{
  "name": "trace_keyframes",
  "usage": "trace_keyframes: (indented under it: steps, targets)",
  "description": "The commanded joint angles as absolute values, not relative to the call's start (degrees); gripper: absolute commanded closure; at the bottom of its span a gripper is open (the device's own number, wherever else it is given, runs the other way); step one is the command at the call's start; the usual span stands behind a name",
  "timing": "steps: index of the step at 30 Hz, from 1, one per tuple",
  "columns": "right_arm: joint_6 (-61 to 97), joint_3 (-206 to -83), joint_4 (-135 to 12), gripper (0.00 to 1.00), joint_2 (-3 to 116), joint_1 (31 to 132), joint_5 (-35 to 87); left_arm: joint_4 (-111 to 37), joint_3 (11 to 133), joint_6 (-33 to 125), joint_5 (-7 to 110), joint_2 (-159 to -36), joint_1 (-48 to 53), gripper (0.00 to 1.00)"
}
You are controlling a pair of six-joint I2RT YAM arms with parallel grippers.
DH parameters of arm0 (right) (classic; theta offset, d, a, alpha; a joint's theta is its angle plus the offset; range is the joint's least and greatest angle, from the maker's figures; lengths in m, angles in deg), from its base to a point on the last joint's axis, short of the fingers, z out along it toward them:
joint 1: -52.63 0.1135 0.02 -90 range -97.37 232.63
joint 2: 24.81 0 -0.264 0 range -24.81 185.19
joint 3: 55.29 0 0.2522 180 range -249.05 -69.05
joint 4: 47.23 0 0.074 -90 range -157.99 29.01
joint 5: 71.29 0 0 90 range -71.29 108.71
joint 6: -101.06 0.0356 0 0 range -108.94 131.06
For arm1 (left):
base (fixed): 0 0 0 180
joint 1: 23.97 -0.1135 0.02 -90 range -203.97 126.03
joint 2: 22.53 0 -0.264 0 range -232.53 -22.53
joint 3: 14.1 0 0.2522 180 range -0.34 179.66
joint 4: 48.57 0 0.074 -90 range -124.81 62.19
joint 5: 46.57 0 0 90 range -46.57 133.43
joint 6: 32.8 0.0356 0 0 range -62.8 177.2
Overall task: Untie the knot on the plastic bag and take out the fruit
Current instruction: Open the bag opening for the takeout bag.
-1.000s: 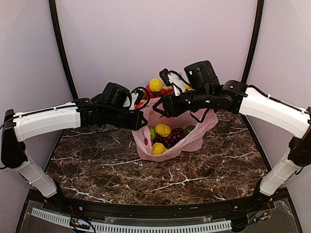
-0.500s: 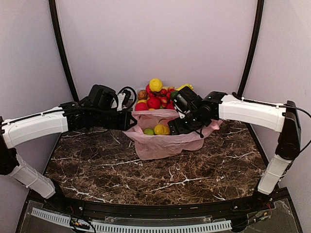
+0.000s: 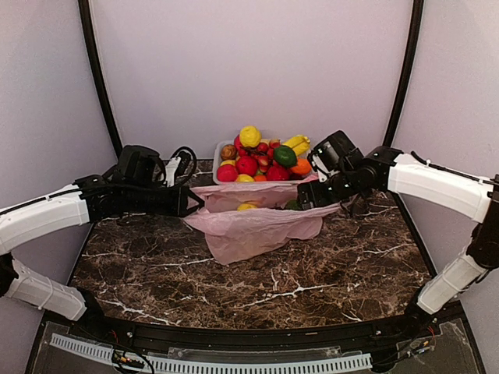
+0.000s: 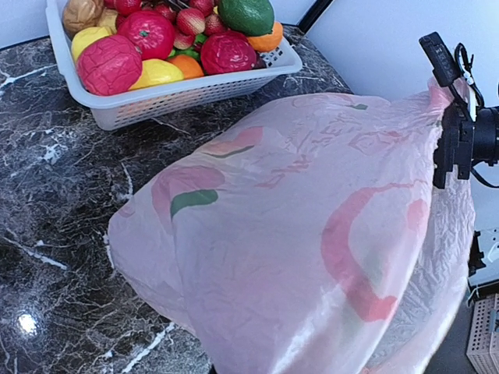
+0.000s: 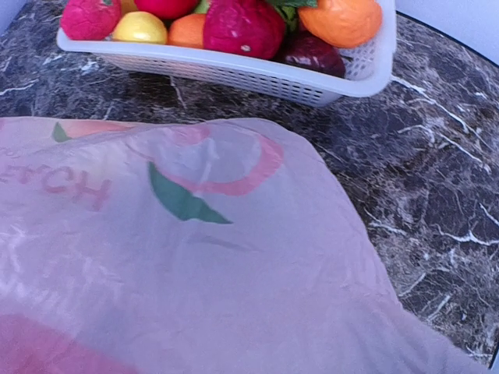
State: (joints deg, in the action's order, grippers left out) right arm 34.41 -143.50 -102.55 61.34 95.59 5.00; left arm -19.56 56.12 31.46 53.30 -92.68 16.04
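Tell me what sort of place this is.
Probably a robot-lab test cell, not a kitchen: two robot arms mounted on a marble-patterned table, plain walls with black frame bars closing it in, and a white basket of toy-like fruit as props.

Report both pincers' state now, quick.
Left pincer: shut on the plastic bag, at its left edge.
Right pincer: at the bag's right edge; open or shut cannot be told.
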Motion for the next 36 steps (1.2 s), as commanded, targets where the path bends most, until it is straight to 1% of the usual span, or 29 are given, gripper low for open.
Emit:
trace_keyframes:
  steps: [1,2,3,4,5,6,7,8,10,16,23,25,31,34,36]
  targets:
    - [30.1,-143.1,-95.5,0.04,58.8,97.5,12.1,-20.5,56.2,34.7,59.6,-90.0,15.7,0.85]
    - [29.5,-143.5,-94.9,0.04,58.6,98.0,13.2,-19.9,56.8,35.9,59.7,-89.4,15.7,0.77]
    - [28.9,-143.9,-94.4,0.04,58.5,98.4,14.1,-18.4,58.1,36.6,59.4,-89.2,15.7,0.6]
    - [28.4,-144.3,-93.8,0.04,58.4,98.8,14.7,-17.5,58.9,38.1,59.0,-88.8,15.7,0.52]
    - [28.2,-144.8,-93.4,0.04,58.4,99.0,15.4,-15.3,60.9,38.8,57.8,-88.8,15.6,0.37]
    - [28.0,-145.2,-92.9,0.04,58.4,99.1,15.9,-14.2,63.5,40.2,57.1,-89.0,15.6,0.3]
    - [28.0,-145.6,-92.2,0.03,58.5,99.3,16.5,-11.5,64.9,41.0,55.8,-89.8,15.6,0.18]
    - [27.9,-145.9,-91.6,0.03,58.6,99.4,17.1,-8.6,68.0,42.6,55.4,-90.4,15.6,0.12]
    - [27.6,-146.6,-90.5,0.03,59.0,99.8,18.0,-4.8,72.8,45.3,55.2,-92.7,15.6,0.07]
    - [27.5,-148.8,-89.1,0.04,61.5,101.2,18.4,0.7,82.4,52.7,58.8,-99.3,15.6,0.01]
    - [28.0,-148.8,-86.9,0.03,61.8,101.7,22.8,1.3,87.6,61.8,64.2,-105.0,15.7,0.01]
    - [28.1,-148.7,-86.8,0.03,61.8,101.8,22.9,1.2,88.8,63.4,62.8,-106.9,15.7,0.01]
    - [28.6,-148.4,-86.8,0.03,61.4,101.8,23.7,-1.4,92.6,66.8,53.0,-112.1,15.7,0.01]
    - [28.5,-148.8,-86.7,0.02,60.7,101.8,24.7,-2.8,94.0,69.0,53.7,-114.3,15.7,0.01]
    - [28.4,-149.1,-86.5,0.01,60.1,101.8,25.9,-3.2,95.0,71.5,56.2,-115.6,15.7,0.01]
